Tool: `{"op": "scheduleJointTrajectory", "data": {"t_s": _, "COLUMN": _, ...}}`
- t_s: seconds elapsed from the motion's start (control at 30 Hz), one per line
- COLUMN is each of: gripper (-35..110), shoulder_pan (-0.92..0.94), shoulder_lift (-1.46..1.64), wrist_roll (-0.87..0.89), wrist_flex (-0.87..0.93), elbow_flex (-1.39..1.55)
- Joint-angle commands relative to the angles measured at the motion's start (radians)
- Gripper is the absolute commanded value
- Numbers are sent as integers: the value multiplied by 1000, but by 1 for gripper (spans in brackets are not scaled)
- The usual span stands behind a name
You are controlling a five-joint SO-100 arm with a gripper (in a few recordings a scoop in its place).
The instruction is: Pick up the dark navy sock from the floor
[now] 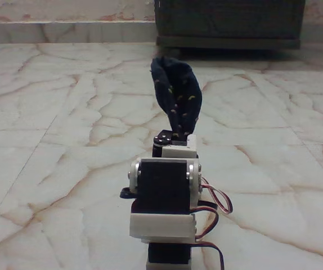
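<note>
Dark navy sock, flecked with yellow-orange, is standing up in a loop above the arm, well clear of the floor; its lower end is dropping behind the arm's top, where the claw is hiding, so whether it is pinching I cannot tell. Red and black wires are curling off the arm's right side. Veined cream marble is spreading all around, and a dark wooden cabinet is standing at the far wall, upper right.

White arm, black servos, red-black wires.

Floor open all round; cabinet blocks the far side.
</note>
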Motion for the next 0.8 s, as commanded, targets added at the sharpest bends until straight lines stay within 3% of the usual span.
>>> {"op": "scheduleJointTrajectory", "data": {"t_s": 0.0, "gripper": 0, "shoulder_pan": 11, "shoulder_lift": 38, "wrist_roll": -43, "wrist_flex": -17, "elbow_flex": -2}}
{"op": "scheduleJointTrajectory", "data": {"t_s": 0.13, "gripper": 0, "shoulder_pan": 49, "shoulder_lift": 37, "wrist_roll": -160, "wrist_flex": 5, "elbow_flex": -2}}
{"op": "scheduleJointTrajectory", "data": {"t_s": 0.77, "gripper": 0, "shoulder_pan": 41, "shoulder_lift": 34, "wrist_roll": -20, "wrist_flex": -32, "elbow_flex": -2}}
